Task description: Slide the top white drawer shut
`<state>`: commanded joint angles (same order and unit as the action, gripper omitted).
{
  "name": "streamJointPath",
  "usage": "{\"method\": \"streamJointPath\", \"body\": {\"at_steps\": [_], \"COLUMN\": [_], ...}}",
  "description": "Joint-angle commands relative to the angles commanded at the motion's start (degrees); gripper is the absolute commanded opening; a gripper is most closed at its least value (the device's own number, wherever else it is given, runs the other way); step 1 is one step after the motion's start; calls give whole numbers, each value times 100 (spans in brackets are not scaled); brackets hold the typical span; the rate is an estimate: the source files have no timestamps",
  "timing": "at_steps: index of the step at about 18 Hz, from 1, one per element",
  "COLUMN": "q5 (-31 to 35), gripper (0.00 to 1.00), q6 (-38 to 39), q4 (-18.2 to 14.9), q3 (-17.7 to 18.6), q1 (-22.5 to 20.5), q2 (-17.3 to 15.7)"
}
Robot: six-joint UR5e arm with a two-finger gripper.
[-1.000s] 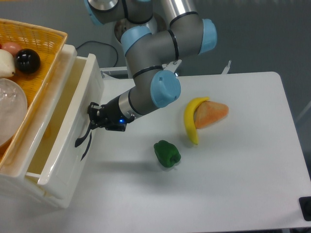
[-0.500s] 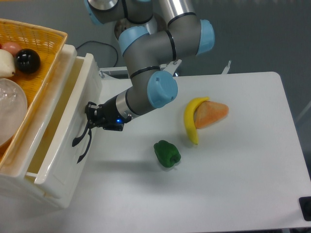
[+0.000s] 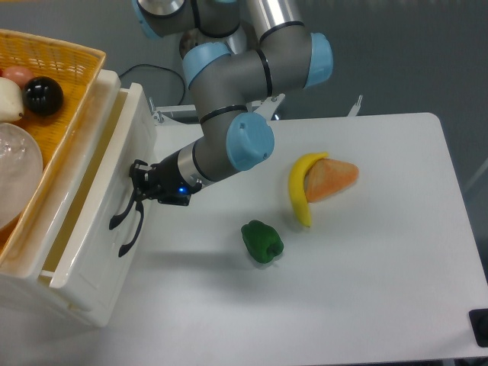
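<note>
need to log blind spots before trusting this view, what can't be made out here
- Inside of the top white drawer: mostly hidden by its tall front wall and the yellow basket.
- Basket contents: cut off by the left edge.
- Dark object at the lower right: cut off by the frame edge, unidentifiable.

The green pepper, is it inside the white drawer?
No, the green pepper sits on the table, outside the top white drawer.
</note>
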<state>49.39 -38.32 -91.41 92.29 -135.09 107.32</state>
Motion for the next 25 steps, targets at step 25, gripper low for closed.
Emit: {"method": "streamJointPath", "body": {"at_steps": [25], "q5": [70], "gripper": [3], "q6": [-9], "q4": [421], "q3": [-123], "q1": [-297], "q2": [61]}}
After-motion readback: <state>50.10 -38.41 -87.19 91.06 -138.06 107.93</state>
